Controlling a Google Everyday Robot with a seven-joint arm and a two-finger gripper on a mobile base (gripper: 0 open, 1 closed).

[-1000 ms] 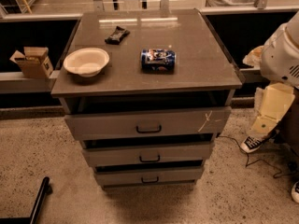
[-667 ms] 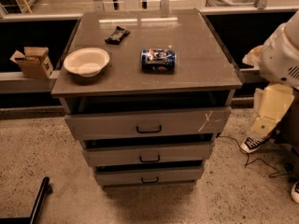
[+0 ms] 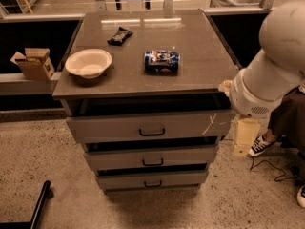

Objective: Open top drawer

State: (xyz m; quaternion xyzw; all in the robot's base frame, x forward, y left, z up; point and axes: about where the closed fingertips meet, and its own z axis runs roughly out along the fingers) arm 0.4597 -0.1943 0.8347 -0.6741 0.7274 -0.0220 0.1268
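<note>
The top drawer (image 3: 119,127) is the widest of three grey drawers in the cabinet at the middle of the view. It has a black bar handle (image 3: 152,132) and white crossed scratches (image 3: 209,124) near its right end. It stands out slightly, with a dark gap above it. Two narrower grey drawers (image 3: 119,159) (image 3: 124,180) sit below. My white arm (image 3: 274,66) comes in from the right. My gripper (image 3: 246,136) hangs as a cream block below the arm, just right of the top drawer's front and apart from the handle.
On the cabinet top (image 3: 200,56) lie a white bowl (image 3: 88,63), a blue can on its side (image 3: 161,61) and a black wrapper (image 3: 119,35). A cardboard box (image 3: 33,63) sits on a ledge at left. A person's sneaker (image 3: 259,146) is at right. A black pole (image 3: 38,206) is at bottom left.
My arm has swung left and down toward the cabinet's right front corner and now fills more of the view. The drawers and the things on top have not moved.
</note>
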